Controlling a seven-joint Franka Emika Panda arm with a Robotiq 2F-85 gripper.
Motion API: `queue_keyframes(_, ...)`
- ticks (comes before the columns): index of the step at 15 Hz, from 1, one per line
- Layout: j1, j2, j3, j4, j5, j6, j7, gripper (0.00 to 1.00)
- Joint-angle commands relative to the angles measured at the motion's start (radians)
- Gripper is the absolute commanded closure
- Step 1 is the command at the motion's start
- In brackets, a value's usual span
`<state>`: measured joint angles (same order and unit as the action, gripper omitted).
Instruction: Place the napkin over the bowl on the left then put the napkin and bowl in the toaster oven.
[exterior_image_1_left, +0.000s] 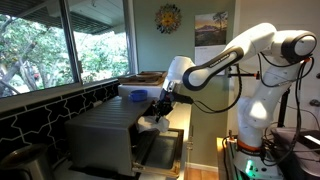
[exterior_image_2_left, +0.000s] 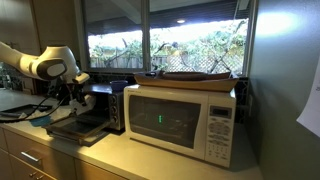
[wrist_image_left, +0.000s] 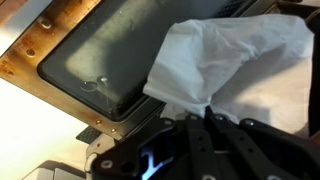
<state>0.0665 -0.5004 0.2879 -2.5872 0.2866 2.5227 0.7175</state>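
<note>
Your gripper (wrist_image_left: 203, 122) is clamped on the white napkin (wrist_image_left: 235, 55), bunched just above the open door (wrist_image_left: 100, 60) of the toaster oven (exterior_image_2_left: 108, 108); lift clear of that door's glass and move slowly, since no bowl shows beneath.

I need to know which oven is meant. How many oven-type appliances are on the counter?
2. The white microwave sits on the counter; the dark toaster oven stands beside it, nearer the arm, door open, the gripper holding the napkin above the door. Others may be hidden.
</note>
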Motion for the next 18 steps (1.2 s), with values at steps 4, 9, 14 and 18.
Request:
queue_keyframes(4,-0.043,0.042,0.035,0.022,-0.077,0.058,0.132,0.99)
queue_keyframes(9,-0.068,0.076,0.064,0.039,-0.165,0.083,0.223,0.99)
queue_keyframes(14,-0.079,0.106,0.072,0.047,-0.235,0.141,0.272,0.99)
queue_keyframes(18,-0.074,0.145,0.071,0.059,-0.254,0.199,0.284,0.99)
